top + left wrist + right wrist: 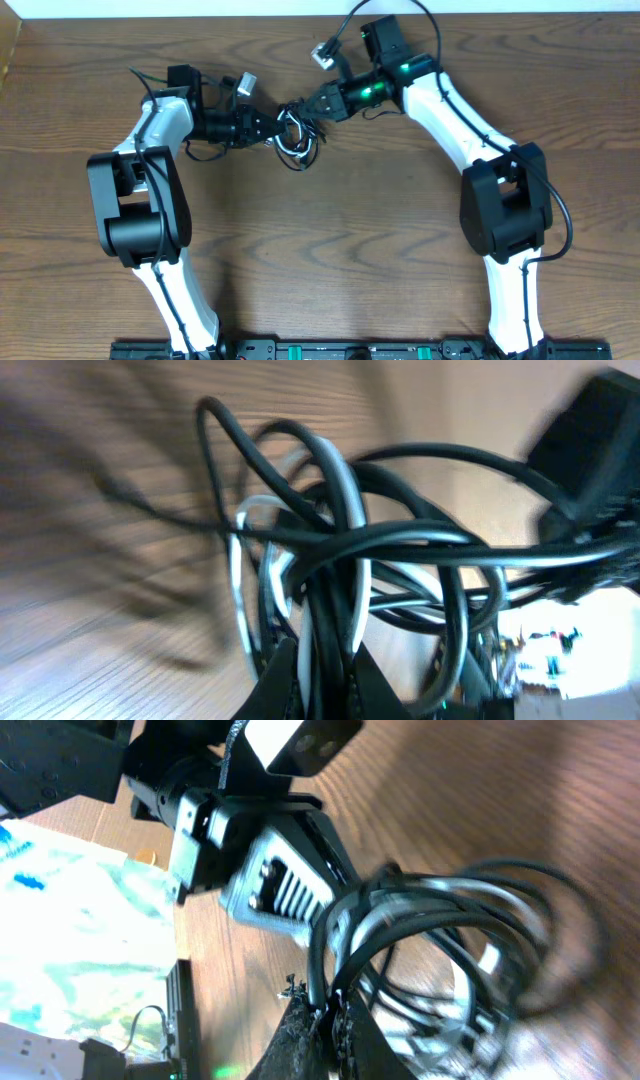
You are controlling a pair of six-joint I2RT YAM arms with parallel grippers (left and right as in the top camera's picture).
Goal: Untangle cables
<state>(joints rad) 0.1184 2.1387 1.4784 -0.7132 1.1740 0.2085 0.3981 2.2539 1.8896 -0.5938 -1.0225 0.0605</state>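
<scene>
Up at the far middle of the table [350,250], both arms meet over the cables [293,137], a small knot of black loops with one white strand. Lifted or just brushing the wood, I cannot tell. Now the left gripper [272,128] reaches in from its side, and on its wrist view its fingers [275,685] are pinched together on a black and a white strand at the base of the knot. Facing it, almost nose to nose, the right gripper [302,107] is closed on a black loop in its own view. Holding the bundle from opposite sides looks like a setup for pulling apart, one anchoring while the other draws a loop free. Loops cross tightly between them, so nothing is separated yet, and a plug [245,85] lies just by the left gripper's tips
</scene>
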